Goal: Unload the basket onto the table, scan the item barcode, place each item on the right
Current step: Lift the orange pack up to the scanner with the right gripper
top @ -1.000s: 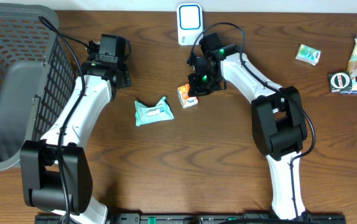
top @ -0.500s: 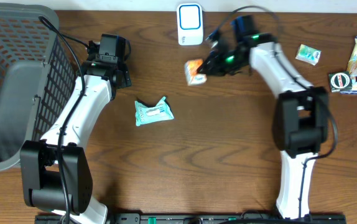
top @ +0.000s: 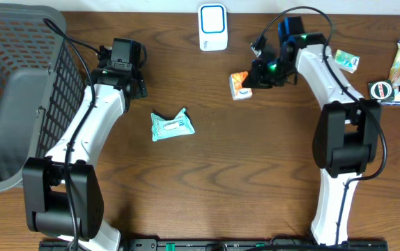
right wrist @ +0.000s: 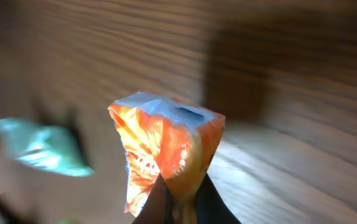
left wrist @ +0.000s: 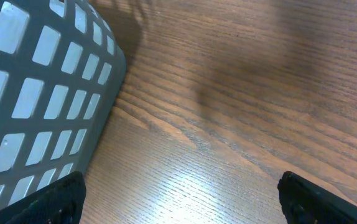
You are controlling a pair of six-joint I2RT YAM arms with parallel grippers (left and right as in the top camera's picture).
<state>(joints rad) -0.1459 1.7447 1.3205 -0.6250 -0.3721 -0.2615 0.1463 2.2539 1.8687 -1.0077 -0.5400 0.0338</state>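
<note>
Only the tips of the right end effector [right wrist: 177, 208] show at the wrist view's bottom edge, pinched shut on the orange snack packet [right wrist: 166, 146], crinkled with a silvery top seam, its barcode not discernible. Overhead places the packet near the white scanner [top: 212, 26], above the tabletop [top: 242, 167]. The left end effector [left wrist: 178, 199] gapes wide beside the basket [left wrist: 35, 93], holding nothing.

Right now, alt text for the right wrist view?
The right gripper pinches an orange packet by its lower edge, holding it over the wooden table. A blurred teal packet lies at left.
</note>
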